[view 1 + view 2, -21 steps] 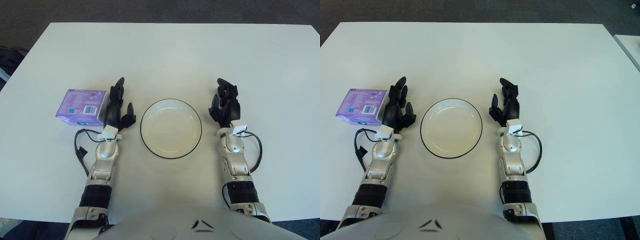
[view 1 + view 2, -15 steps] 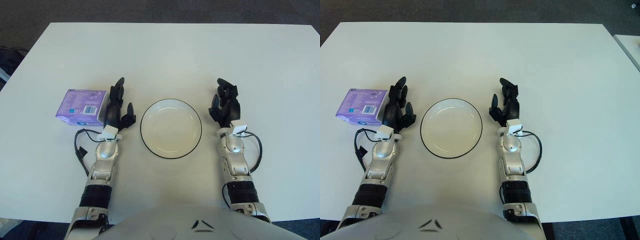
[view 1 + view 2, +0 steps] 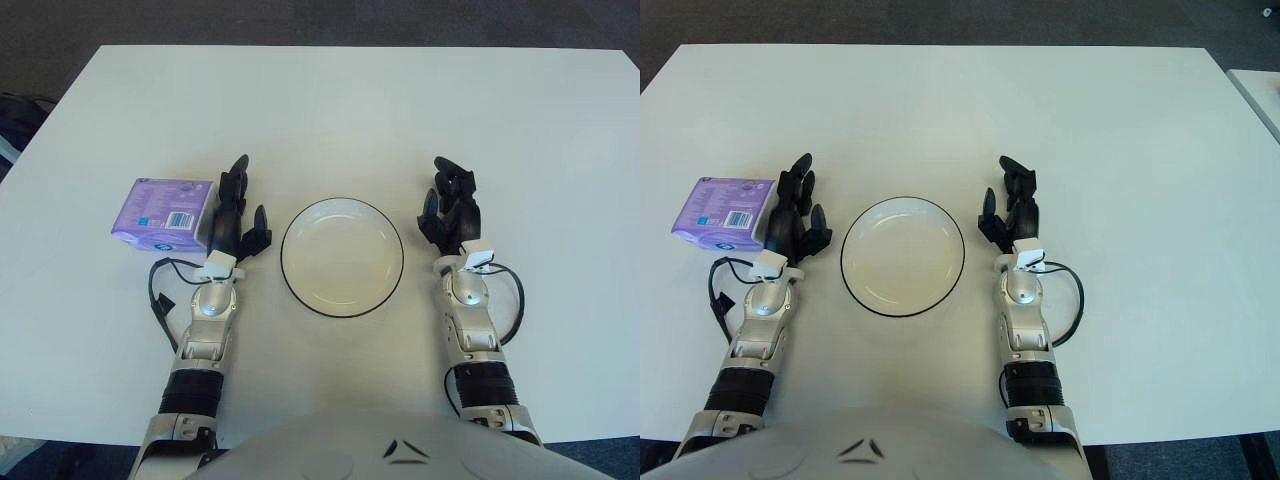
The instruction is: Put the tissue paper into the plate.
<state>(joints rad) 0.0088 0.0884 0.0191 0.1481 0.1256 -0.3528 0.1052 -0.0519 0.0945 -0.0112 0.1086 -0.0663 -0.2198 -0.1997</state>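
A purple tissue pack [image 3: 163,212] lies flat on the white table [image 3: 340,100], at the left. A white plate [image 3: 342,256] with a dark rim sits in the middle, with nothing in it. My left hand [image 3: 236,210] stands just right of the pack, between it and the plate, fingers spread and holding nothing. It shows right against the pack's right edge. My right hand [image 3: 451,204] shows to the right of the plate, fingers relaxed and holding nothing.
The table's far half is bare white surface. Dark carpet floor lies beyond the far edge. A dark object [image 3: 18,118] shows off the table's left side. Cables [image 3: 158,290] loop beside both forearms.
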